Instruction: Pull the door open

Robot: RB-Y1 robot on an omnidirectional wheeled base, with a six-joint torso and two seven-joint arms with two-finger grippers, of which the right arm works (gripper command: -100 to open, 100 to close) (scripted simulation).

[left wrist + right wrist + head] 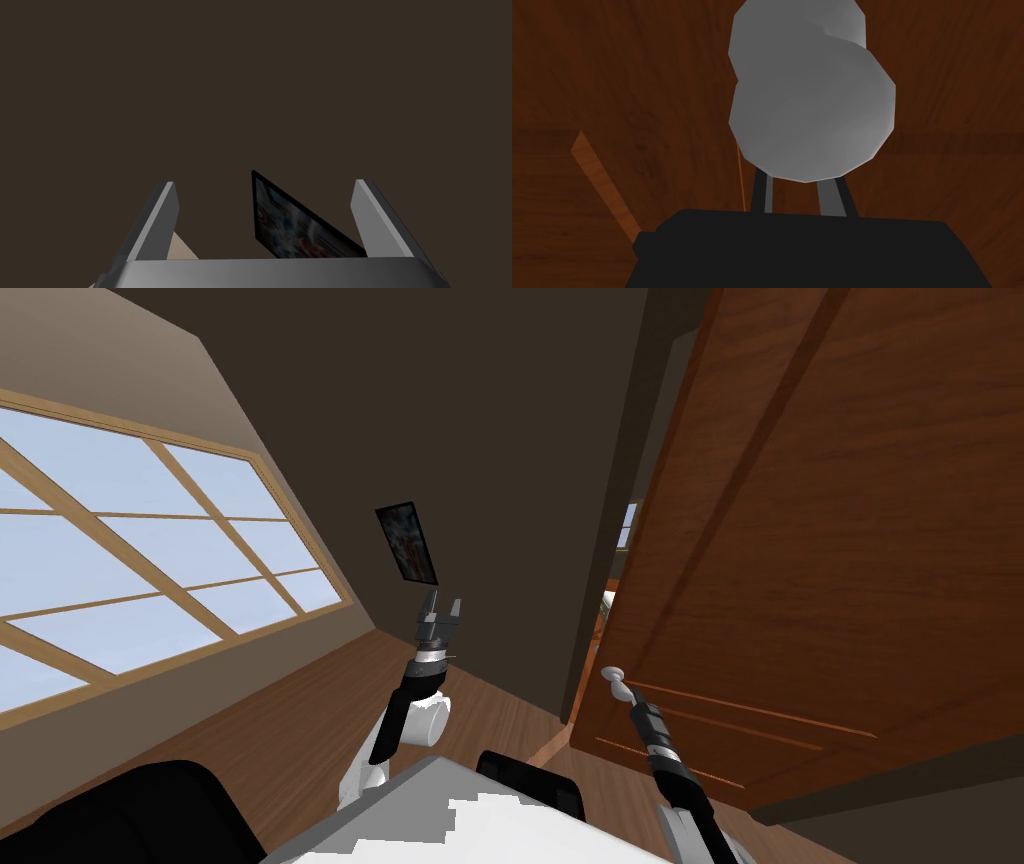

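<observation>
Mid-pull, we judge: right gripper [624,696] clamps knob [807,100], door [850,538] ajar; left gripper [441,610] open. Next we swing it backward.

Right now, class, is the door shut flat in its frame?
No: the door stands ajar, with a gap along its edge, while the right fingers grip its knob.

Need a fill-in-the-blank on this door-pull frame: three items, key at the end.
1. The right gripper is shut on the grey ____.
2. The left gripper, held away from the door, has its fingers ____.
3. The door is drawn as brown ____.
Missing words: knob; open; wood.
</observation>
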